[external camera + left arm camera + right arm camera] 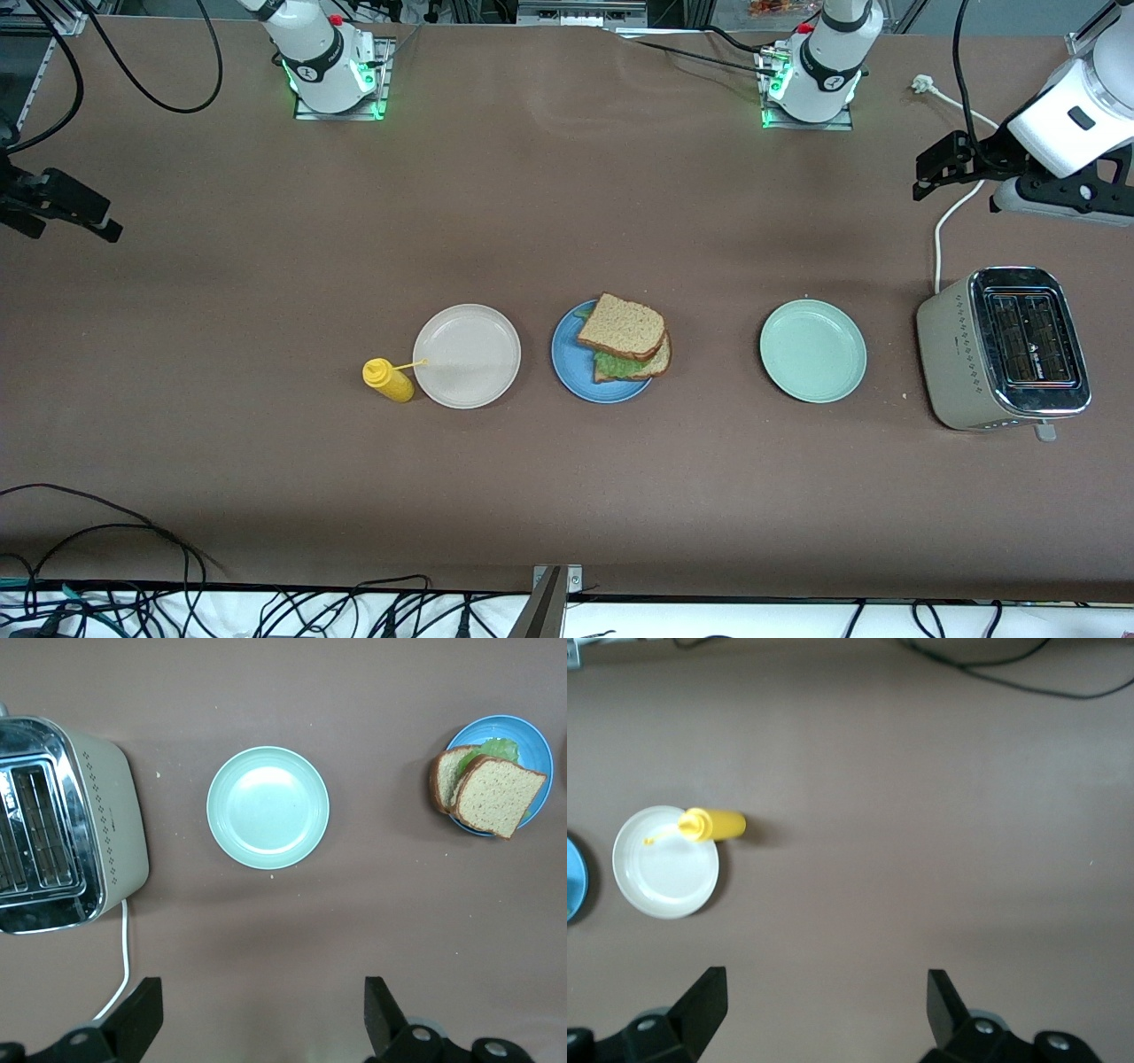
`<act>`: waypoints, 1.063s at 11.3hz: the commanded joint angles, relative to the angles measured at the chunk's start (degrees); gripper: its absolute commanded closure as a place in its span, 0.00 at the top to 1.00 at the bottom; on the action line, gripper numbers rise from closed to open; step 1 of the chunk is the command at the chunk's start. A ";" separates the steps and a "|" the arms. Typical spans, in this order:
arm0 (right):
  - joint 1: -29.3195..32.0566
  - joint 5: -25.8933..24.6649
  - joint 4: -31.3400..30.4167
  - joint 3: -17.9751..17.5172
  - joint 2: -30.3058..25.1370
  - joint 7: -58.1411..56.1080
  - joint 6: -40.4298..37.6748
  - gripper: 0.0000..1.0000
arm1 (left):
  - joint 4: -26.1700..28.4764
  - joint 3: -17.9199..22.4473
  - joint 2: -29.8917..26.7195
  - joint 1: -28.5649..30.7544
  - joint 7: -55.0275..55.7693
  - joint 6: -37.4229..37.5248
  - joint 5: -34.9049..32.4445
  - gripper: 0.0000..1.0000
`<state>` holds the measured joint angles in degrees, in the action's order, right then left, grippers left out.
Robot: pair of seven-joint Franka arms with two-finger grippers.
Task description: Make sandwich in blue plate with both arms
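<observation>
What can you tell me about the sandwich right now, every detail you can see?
The sandwich sits on the blue plate, on the part toward the left arm's end, with its edge overhanging the rim. It is two square slices of brown wholemeal bread with darker crusts and ruffled green lettuce between them. The top slice is skewed and tilted, leaving lettuce and the lower slice exposed. Nothing else touches it.

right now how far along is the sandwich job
Looks finished: the sandwich, two bread slices with lettuce between, sits on the blue plate. Nothing is in hand: the left pincer hangs open near the toaster, the right pincer open at the other end of the table. Nothing obvious is left.
</observation>
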<state>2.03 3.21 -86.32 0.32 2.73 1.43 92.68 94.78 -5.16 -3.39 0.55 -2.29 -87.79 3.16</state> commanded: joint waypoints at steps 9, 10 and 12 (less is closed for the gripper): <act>-0.10 -0.74 0.98 -2.43 -0.80 -4.15 -7.43 1.00 | 1.11 -0.73 -0.56 0.15 0.26 -0.81 -1.32 1.00; -0.10 -0.74 1.06 -2.43 -0.79 -4.15 -7.34 1.00 | 1.02 -0.82 -0.56 0.06 0.35 -0.81 -1.32 1.00; -0.10 -1.01 1.06 -2.52 -0.79 -4.15 -7.17 1.00 | 1.11 -0.73 -0.56 0.15 0.27 -0.81 -1.23 1.00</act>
<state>1.90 3.03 -86.11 -1.96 2.27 -1.98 86.38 95.56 -5.67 -3.65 0.72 -2.29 -88.02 2.91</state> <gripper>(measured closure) 0.000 0.000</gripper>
